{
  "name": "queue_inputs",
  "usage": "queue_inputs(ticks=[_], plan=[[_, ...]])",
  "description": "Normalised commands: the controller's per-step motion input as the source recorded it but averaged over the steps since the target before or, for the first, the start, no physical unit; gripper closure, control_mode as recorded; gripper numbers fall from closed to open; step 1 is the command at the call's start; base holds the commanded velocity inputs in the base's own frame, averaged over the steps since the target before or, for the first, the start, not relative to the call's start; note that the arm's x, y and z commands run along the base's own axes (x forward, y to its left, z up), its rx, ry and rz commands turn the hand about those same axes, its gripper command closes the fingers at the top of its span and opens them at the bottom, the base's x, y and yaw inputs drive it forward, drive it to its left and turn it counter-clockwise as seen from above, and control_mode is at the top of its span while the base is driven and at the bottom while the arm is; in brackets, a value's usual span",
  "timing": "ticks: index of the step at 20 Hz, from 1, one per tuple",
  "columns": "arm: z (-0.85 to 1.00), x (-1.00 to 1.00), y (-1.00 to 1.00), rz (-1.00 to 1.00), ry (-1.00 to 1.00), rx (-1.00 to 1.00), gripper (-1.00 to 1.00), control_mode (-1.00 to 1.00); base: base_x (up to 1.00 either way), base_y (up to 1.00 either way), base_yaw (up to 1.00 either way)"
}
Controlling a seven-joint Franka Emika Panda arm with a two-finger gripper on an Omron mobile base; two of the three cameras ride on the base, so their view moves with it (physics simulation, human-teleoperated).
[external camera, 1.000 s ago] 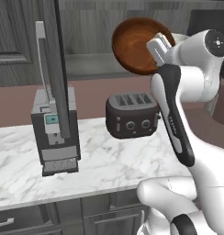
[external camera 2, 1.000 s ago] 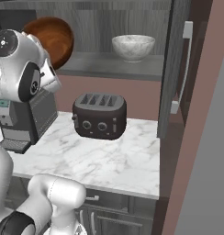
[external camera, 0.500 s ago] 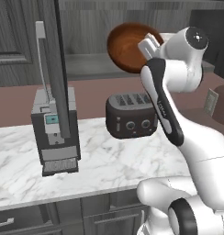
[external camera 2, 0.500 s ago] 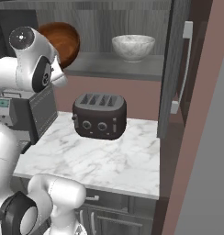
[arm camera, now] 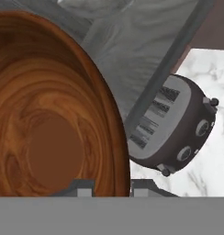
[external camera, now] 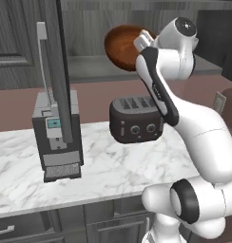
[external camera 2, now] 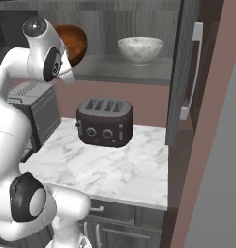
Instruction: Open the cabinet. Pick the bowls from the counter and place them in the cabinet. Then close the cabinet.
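Brown bowl (external camera: 121,46) was held by its rim in gripper (arm camera: 108,186), tilted, up at cabinet (external camera 2: 185,72) shelf level, above toaster (external camera 2: 105,121). White bowl (external camera 2: 140,50) was seen sitting upright on shelf inside cabinet, doors open. Toaster & coffee machine (external camera: 57,136) were stood apart on marble counter (external camera 2: 115,169); reddish wall behind.

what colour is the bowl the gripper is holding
Glossy reddish-brown with swirling wood grain; the bowl shows best in the hand view.
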Motion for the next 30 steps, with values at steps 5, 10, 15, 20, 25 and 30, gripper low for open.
queue_inputs(ticks=[5, 10, 15, 20, 25, 30], plan=[[-0.09, 0.50, 0.19, 0.00, 0.00, 0.01, 1.00, -1.00, 0.00, 0.00, 0.00], [-0.16, 0.52, 0.17, 0.00, 0.00, 0.02, 1.00, -1.00, 0.00, 0.00, 0.00], [-0.22, 0.53, 0.15, 0.00, 0.02, 0.03, 1.00, -1.00, 0.00, 0.00, 0.00], [-0.21, 0.45, 0.05, 0.00, 0.01, 0.02, 1.00, -1.00, 0.00, 0.00, 0.00], [-0.18, 0.37, 0.01, 0.00, 0.00, 0.02, 1.00, -1.00, 0.00, 0.00, 0.00], [-0.09, 0.12, 0.05, 0.00, 0.00, 0.01, -1.00, -1.00, 0.00, 0.00, 0.00]])
